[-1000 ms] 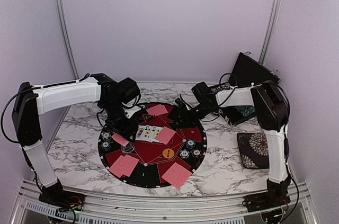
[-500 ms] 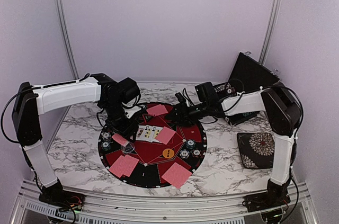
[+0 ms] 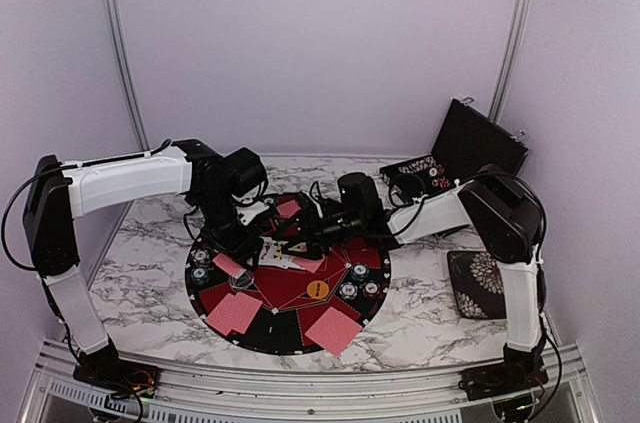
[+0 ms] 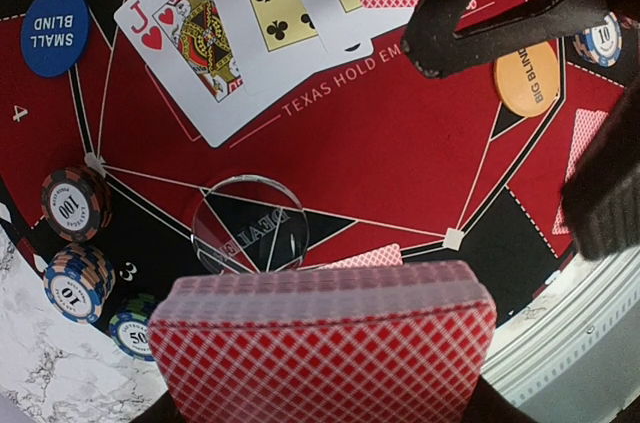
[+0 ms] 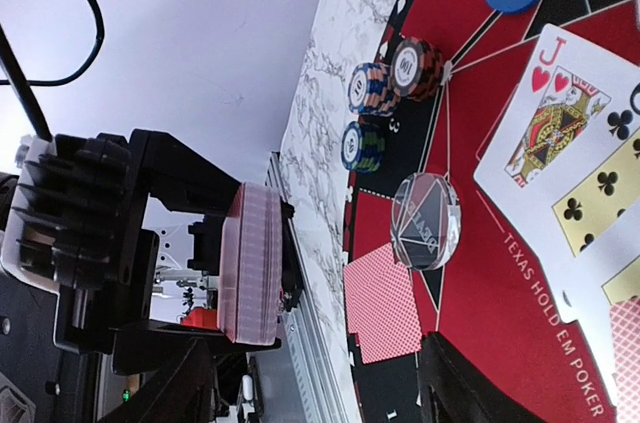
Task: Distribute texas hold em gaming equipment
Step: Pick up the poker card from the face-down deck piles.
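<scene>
From where I am standing, the left tool (image 3: 232, 243) is gripping a deck of cards (image 4: 325, 343) by its sides, backs up, hanging over the left half of the round mat (image 3: 290, 328), probably so single cards can be drawn off the top. Just left of the mat's centre, chip stacks (image 4: 75, 205) are sitting by the left rim beside a clear dealer disc (image 4: 250, 226), and a blue disc (image 4: 54, 17) is lying further back. At the centre, face-up cards (image 4: 190, 43) are fanning out, with more cards lying backs up around the mat. Right of centre, an orange disc (image 3: 318, 290) and more chips are waiting. The right tool (image 3: 290, 233) is reaching in over the centre, jaws standing wide and holding nothing. Open marble tabletop (image 3: 420, 313) is lying right of the mat, with a patterned tray (image 3: 478, 285) and a black case (image 3: 470, 143) beyond, so the crowded centre is leaving little room between the two tools.
</scene>
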Robot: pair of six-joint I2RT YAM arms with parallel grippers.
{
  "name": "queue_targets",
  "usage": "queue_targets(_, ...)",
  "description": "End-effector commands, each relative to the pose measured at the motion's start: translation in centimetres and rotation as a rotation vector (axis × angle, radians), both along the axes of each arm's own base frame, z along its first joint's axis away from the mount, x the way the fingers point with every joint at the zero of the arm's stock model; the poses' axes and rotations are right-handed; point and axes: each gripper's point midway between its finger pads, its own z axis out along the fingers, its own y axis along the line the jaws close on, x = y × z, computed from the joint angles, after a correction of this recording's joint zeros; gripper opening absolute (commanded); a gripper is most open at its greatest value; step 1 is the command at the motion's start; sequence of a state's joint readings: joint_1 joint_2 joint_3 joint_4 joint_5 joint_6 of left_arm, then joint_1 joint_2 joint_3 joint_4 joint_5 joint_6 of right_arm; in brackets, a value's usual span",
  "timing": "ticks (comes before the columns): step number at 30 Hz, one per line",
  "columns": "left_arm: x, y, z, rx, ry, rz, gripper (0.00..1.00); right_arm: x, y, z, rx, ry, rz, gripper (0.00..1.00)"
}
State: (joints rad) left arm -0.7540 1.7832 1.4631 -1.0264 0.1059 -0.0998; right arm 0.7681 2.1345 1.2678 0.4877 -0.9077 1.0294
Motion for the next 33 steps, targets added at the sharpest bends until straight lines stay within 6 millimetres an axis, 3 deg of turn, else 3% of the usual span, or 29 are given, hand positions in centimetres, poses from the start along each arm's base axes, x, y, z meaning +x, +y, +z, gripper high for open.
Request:
queue_targets(1,-0.1,-0.4,1.1,-0.022,-0.008,-0.021,0.45,-0.2,1.8,2.6,0.093,-0.010,0.020,0.68)
queue_targets(23,0.0,-0.3,1.2,-0.021,-0.013,-0.019,0.45,-2.2,5.2,2.4,0.140,0.045,0.083,0.68)
queue_targets(33,0.0,-0.2,1.3,-0.020,-0.018,-0.019,0.45,-2.4,6.3,1.2,0.122,0.057,0.089,0.65)
